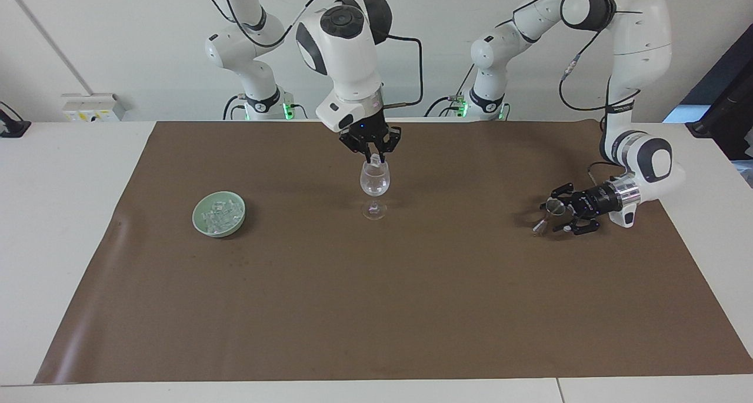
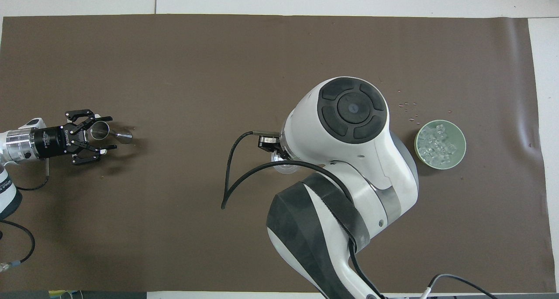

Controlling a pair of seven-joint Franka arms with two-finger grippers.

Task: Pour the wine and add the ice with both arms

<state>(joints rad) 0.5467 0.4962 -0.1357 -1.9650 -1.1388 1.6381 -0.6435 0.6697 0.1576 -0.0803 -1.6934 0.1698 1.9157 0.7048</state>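
A clear wine glass [image 1: 375, 182] stands mid-mat; no wine shows in it. My right gripper [image 1: 373, 155] hangs just over the glass's rim, shut on a whitish chunk of ice. In the overhead view the right arm hides that gripper and most of the glass [image 2: 284, 168]. More ice [image 1: 220, 213] [image 2: 439, 144] is heaped in a pale green bowl [image 1: 197, 216] [image 2: 462, 150] toward the right arm's end. At the left arm's end my left gripper [image 1: 552, 215] [image 2: 109, 132] lies low and level. It is open, its fingers on either side of a small metal jigger [image 1: 553, 206] [image 2: 100, 131].
A brown mat [image 1: 376, 309] covers most of the white table [image 1: 70, 215]. A few droplets [image 2: 408, 107] lie on the mat beside the bowl, slightly farther from the robots. A black cable [image 2: 231, 168] loops off the right arm's wrist.
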